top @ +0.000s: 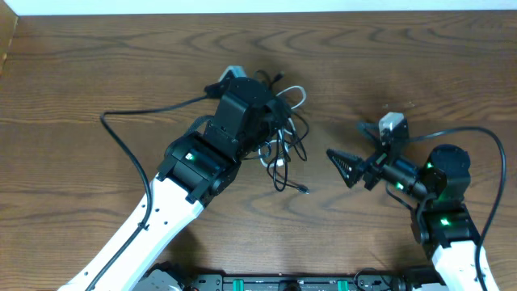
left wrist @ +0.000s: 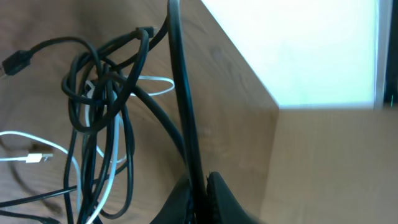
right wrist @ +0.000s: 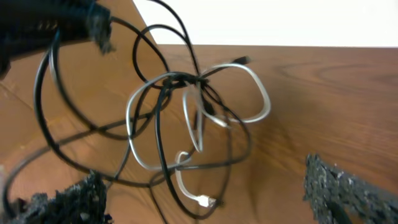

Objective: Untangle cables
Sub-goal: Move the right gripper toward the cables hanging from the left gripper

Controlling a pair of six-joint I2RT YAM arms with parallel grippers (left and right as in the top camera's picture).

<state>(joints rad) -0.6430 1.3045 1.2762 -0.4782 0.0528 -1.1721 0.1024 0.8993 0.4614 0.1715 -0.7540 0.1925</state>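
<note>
only close-up: left claw (left wrist: 199, 183) on cable (left wrist: 180, 93)

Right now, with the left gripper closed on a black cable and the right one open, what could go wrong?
1. The left gripper holds one black cable that seems to feed into the knot; pulling may tighten it.
2. The white cable loops through that knot and could be dragged along.
3. The right gripper, open, faces that knot and may pinch several strands.
</note>
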